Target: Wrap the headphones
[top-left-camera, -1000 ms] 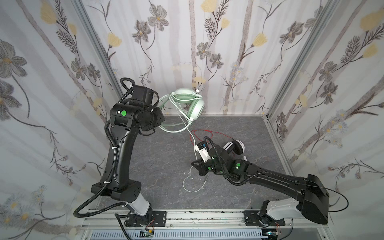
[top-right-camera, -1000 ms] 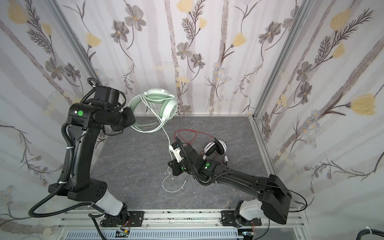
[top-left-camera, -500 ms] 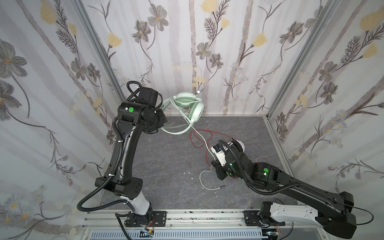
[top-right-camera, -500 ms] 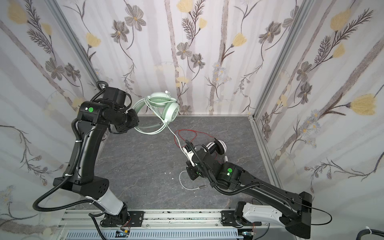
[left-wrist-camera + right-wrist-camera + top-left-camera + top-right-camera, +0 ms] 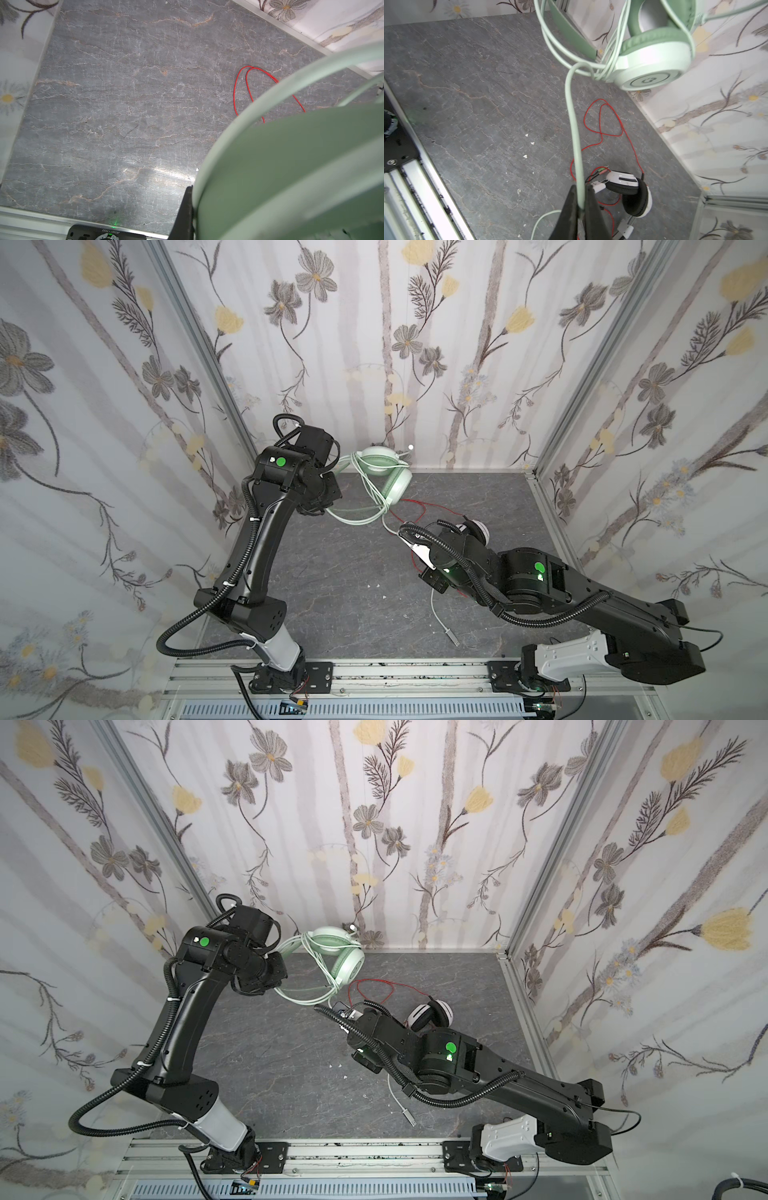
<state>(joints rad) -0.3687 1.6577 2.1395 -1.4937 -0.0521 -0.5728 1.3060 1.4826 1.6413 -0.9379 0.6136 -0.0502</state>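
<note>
Green cable point(image 5: 575, 128) drawn straighter, red cable point(image 5: 600, 124) beneath

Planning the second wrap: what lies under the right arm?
In both top views, the white headset and red cable peek out beside the arm; their remainder is covered.

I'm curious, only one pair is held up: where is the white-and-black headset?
In both top views the white-and-black headset lies on the table, right of centre, behind the right arm, beside its red cable.
</note>
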